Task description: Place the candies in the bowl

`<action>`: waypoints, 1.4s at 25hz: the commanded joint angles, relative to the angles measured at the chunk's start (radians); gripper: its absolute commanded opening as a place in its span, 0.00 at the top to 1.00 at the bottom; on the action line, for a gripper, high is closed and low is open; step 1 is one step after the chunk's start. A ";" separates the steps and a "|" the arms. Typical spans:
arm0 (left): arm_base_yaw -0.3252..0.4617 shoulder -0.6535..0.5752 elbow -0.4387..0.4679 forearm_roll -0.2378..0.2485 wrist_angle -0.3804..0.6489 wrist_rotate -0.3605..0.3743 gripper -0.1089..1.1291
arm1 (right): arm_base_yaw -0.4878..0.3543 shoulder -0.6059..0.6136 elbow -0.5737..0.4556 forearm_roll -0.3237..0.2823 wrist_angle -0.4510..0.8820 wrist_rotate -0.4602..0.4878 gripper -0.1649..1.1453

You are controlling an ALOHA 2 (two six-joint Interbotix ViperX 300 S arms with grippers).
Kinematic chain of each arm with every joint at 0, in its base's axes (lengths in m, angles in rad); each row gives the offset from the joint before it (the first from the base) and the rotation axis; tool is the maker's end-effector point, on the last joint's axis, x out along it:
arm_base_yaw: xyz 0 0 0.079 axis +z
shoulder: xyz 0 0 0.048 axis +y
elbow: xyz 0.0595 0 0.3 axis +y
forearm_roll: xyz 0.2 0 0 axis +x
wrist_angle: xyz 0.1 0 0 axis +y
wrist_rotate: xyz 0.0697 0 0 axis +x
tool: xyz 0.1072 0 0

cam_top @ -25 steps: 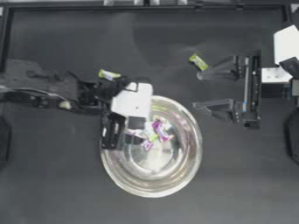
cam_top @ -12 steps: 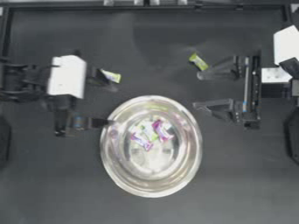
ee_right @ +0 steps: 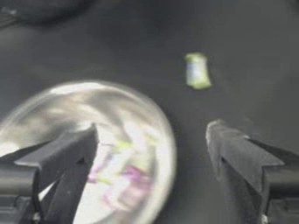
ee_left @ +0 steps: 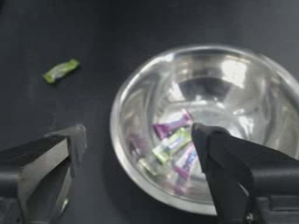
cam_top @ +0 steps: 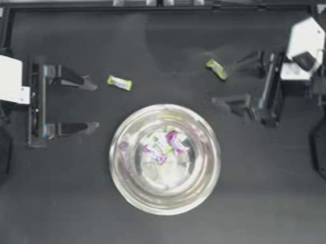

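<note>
Judging by the three candies lying in the bowl, two yellow-green ones remained on the table for the empty, wide-open left pincer and right pincer to be lowered over.

A dark, matte bench is seen filling nearly the whole of the top view. Its surface is evenly black, and a faint lighter sheen is spread across its upper middle part. Along the far edge a dark rail is seen, with a few small lighter fittings set on it. No wall, floor or window can be made out beyond the bench.
</note>
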 commanded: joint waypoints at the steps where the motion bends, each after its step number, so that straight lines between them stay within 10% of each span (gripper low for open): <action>1: 0.008 -0.021 0.009 -0.014 -0.040 -0.002 0.09 | -0.052 0.067 -0.100 -0.002 0.146 -0.006 0.10; 11: 0.014 -0.021 0.037 -0.031 -0.072 0.002 0.09 | -0.242 0.302 -0.273 0.028 0.399 -0.063 0.10; 20: 0.021 -0.029 0.044 -0.031 -0.075 -0.002 0.09 | -0.371 0.499 -0.350 0.272 0.419 -0.319 0.10; 35: 0.043 -0.074 0.091 -0.064 -0.094 0.000 0.09 | -0.365 0.652 -0.353 0.270 0.414 -0.316 0.10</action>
